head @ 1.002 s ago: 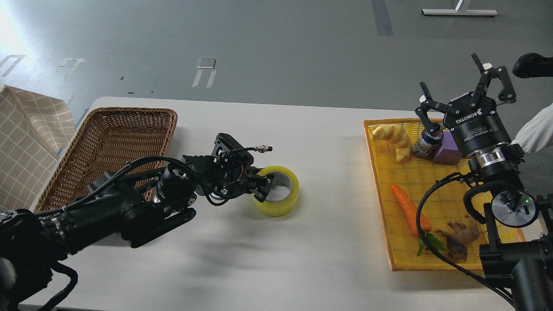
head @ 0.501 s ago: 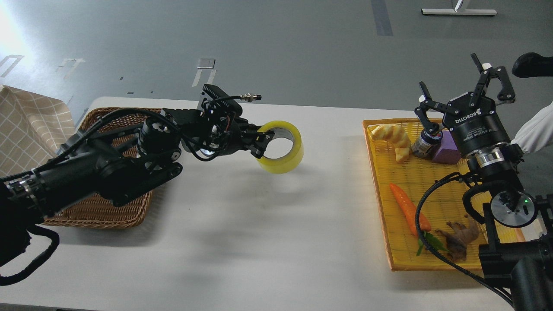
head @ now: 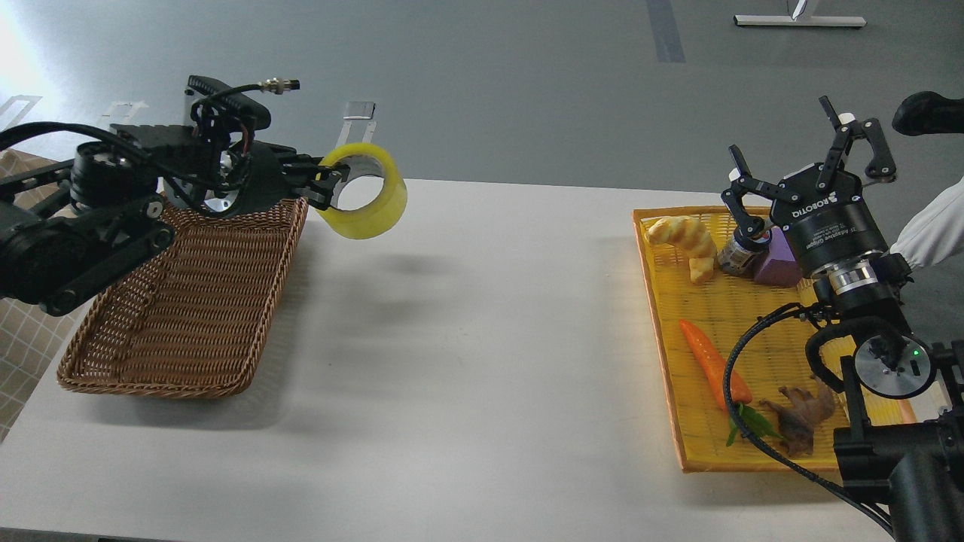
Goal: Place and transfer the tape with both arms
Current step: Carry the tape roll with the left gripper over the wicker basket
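The yellow tape roll (head: pixel 373 203) hangs in the air above the table, just right of the brown wicker basket's (head: pixel 181 301) far right corner. My left gripper (head: pixel 324 184) is shut on the roll's near-left rim, one finger through the hole. The left arm reaches in from the left, above the basket. My right gripper (head: pixel 809 154) is open and empty, fingers spread, raised over the far end of the yellow tray (head: pixel 670 354).
The yellow tray at the right holds a carrot (head: pixel 712 361), a croissant (head: pixel 685 241), a small bottle (head: pixel 738 252), a purple block (head: pixel 779 260) and a brown figure (head: pixel 802 414). A checked cloth (head: pixel 22 331) lies at the far left.
My left gripper has lifted the tape off the table and carried it up and to the left, to the basket's edge. The right arm has not moved.
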Tool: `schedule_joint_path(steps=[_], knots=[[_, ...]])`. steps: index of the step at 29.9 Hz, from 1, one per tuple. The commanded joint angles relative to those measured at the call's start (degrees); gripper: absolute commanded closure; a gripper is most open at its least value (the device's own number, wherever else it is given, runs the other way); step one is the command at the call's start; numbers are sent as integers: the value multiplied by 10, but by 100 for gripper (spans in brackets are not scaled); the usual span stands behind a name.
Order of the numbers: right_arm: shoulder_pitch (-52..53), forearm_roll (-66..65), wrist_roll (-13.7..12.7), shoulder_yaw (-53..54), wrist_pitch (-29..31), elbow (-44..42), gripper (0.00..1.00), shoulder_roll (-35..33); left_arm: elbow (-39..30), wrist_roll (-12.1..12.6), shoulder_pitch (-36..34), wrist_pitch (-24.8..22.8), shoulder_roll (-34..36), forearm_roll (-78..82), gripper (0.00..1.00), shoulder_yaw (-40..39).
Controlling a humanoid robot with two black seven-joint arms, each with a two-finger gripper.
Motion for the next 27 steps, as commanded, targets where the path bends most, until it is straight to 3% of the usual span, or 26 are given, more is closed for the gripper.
schedule_joint_path(steps=[1, 13, 27], knots=[[-1, 1, 0, 0, 0, 0, 1, 1, 25, -14, 9, 0, 27, -1, 100, 4], [-1, 0, 1, -1, 0, 0, 1, 1, 98, -14, 54, 9, 32, -1, 100, 4], [-1, 0, 1, -6, 0, -1, 1, 2, 132, -17, 122, 25, 41, -2, 100, 4]])
